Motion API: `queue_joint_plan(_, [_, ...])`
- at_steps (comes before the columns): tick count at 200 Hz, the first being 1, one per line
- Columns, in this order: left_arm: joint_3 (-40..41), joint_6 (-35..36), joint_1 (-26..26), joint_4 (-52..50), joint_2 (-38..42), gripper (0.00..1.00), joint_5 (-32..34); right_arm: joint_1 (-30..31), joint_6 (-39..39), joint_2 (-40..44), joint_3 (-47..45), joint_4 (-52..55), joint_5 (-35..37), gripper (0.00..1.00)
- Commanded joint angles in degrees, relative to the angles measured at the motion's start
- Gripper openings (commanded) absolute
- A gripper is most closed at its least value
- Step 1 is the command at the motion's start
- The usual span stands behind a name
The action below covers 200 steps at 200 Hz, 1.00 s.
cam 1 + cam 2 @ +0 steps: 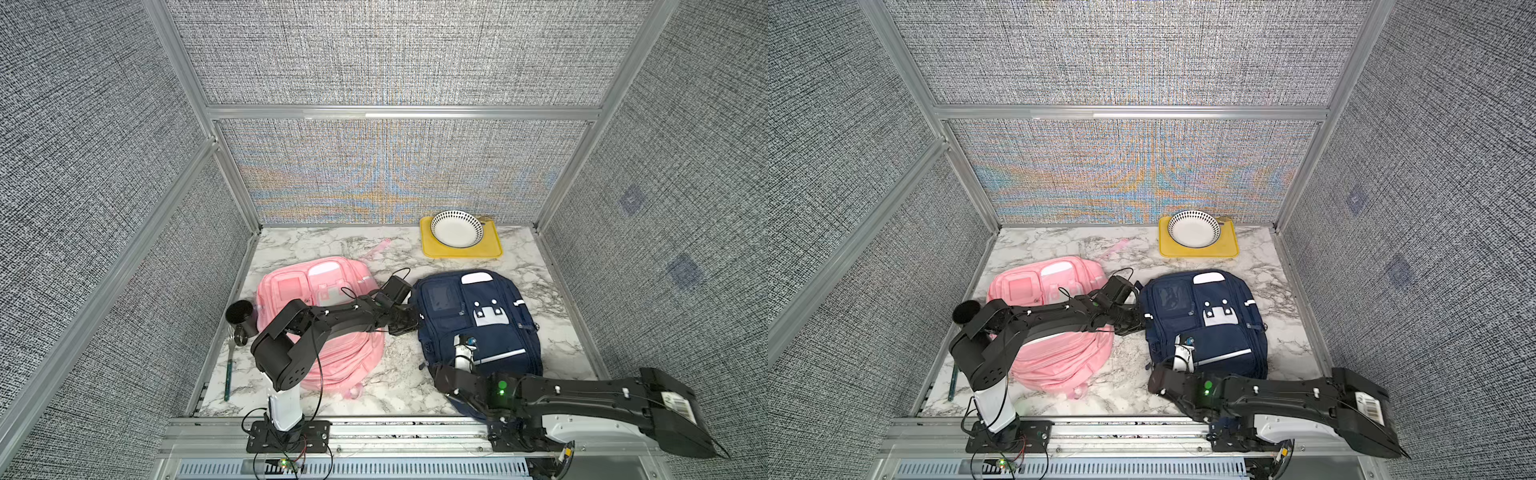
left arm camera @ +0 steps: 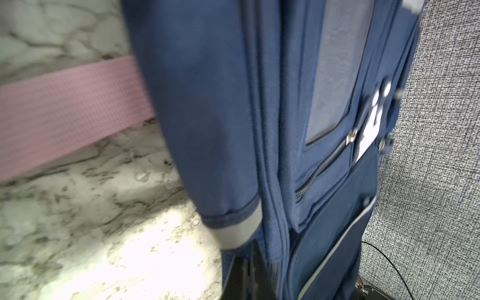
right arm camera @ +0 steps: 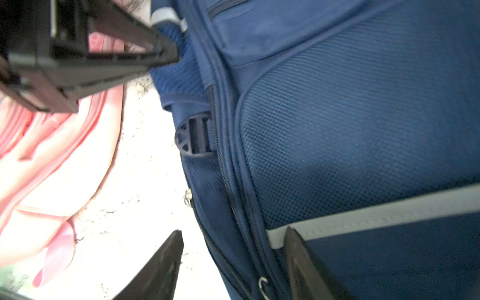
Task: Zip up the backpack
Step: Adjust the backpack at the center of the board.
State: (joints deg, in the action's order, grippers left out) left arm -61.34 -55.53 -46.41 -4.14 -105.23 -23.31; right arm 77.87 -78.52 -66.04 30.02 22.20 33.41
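The navy backpack (image 1: 478, 328) (image 1: 1208, 324) lies flat on the marble table, right of centre in both top views. My left gripper (image 1: 409, 321) (image 1: 1142, 322) (image 2: 250, 250) reaches across to the bag's left edge. It is shut there, pinching the blue mesh side fabric (image 3: 179, 75). My right gripper (image 3: 233, 231) is open at the bag's lower left side. One finger is over the marble and the other over the grey reflective stripe (image 3: 376, 218). The zipper track (image 3: 226, 181) runs between them, with a small metal ring (image 3: 262, 285) low in the gap. The right arm's white wrist (image 1: 462, 353) stands over the bag.
A pink backpack (image 1: 324, 324) (image 1: 1054, 328) lies under my left arm, its strap (image 2: 65, 111) on the marble. A yellow tray (image 1: 492, 247) with a dotted bowl (image 1: 456, 228) sits at the back. A black cup (image 1: 241, 316) and a green-handled fork (image 1: 228, 374) lie at the left edge.
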Motion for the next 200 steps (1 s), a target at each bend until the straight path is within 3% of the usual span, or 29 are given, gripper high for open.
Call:
queue_joint_plan(1, [-0.77, 0.99, -0.17, 2.3, -0.36, 0.0, -2.28, 2.24, -10.01, -6.22, 4.04, 6.81, 3.12, 0.69])
queue_joint_plan(32, [-0.36, 1.04, -0.17, 2.78, -0.9, 0.0, -2.97, 1.7, -13.57, -8.29, 4.91, 15.11, 6.19, 0.74])
queue_joint_plan(79, [3.07, 0.36, -0.17, 4.05, 1.35, 0.0, -1.76, -3.32, -11.98, 11.17, -10.31, 9.79, 4.2, 0.7])
queue_joint_plan(110, [5.91, 0.03, -0.08, 3.71, 4.13, 0.0, -0.39, -10.86, -1.84, 18.82, -14.89, 3.63, 0.41, 0.68])
queue_joint_plan(154, [10.43, -0.68, -0.08, 2.86, 9.77, 0.0, 2.82, -20.47, 14.4, 8.99, -11.39, -9.91, -5.26, 0.7])
queue_joint_plan(200, [11.14, -0.81, -0.06, 2.16, 11.48, 0.0, 4.43, -26.52, 24.65, -4.53, -3.0, -15.25, -8.68, 0.74])
